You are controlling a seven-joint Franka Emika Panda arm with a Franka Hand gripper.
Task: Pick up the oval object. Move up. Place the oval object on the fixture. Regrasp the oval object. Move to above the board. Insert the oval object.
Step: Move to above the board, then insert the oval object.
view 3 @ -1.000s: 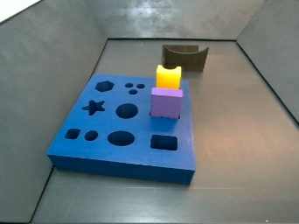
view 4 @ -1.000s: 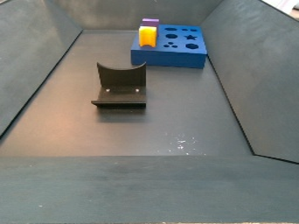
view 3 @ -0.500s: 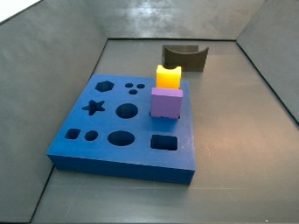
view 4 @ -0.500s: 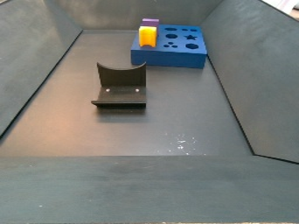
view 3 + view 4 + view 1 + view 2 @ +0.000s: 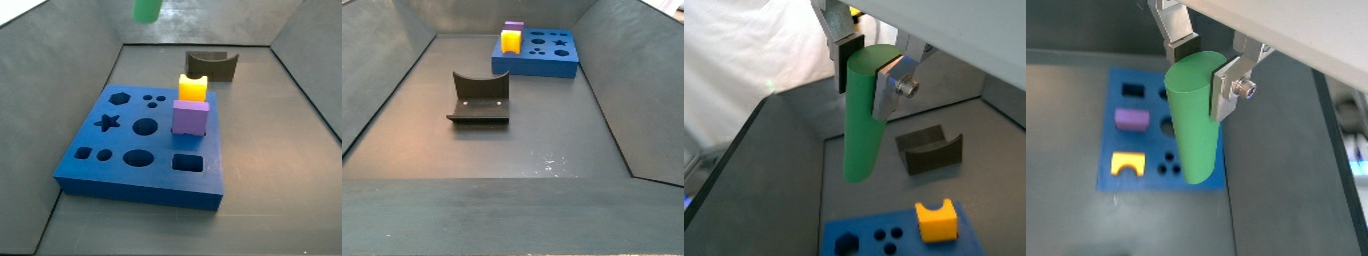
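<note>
Item: end effector (image 5: 867,68), two flat silver plates with dark pads, pinching the oval object (image 5: 862,115) near its upper end; the rod hangs lengthwise below the fingers (image 5: 1227,85) in both wrist views. In a side view only the green lower tip (image 5: 146,10) shows at the picture's upper edge, high above the board (image 5: 134,165); the end effector itself is out of frame there. Handling, by judgement: a smooth, stiff, probably light rod, its rounded flanks apt to slip or swing in a two-plate pinch, best taken across its flatter sides and close to one end so that the free length can enter a hole. Board: blue, with dark star, round, hexagonal and square holes, carrying a yellow block (image 5: 194,87) and a purple block (image 5: 190,117), both standing upright. Fixture (image 5: 478,97): dark notched bracket, unoccupied, well apart from the board on the worktop (image 5: 516,145). Surface: dull grey, faintly reflective, bare elsewhere. Room: sloping grey walls close round the floor; beyond them a pale sheet shows in a wrist view, too blurred to identify.
</note>
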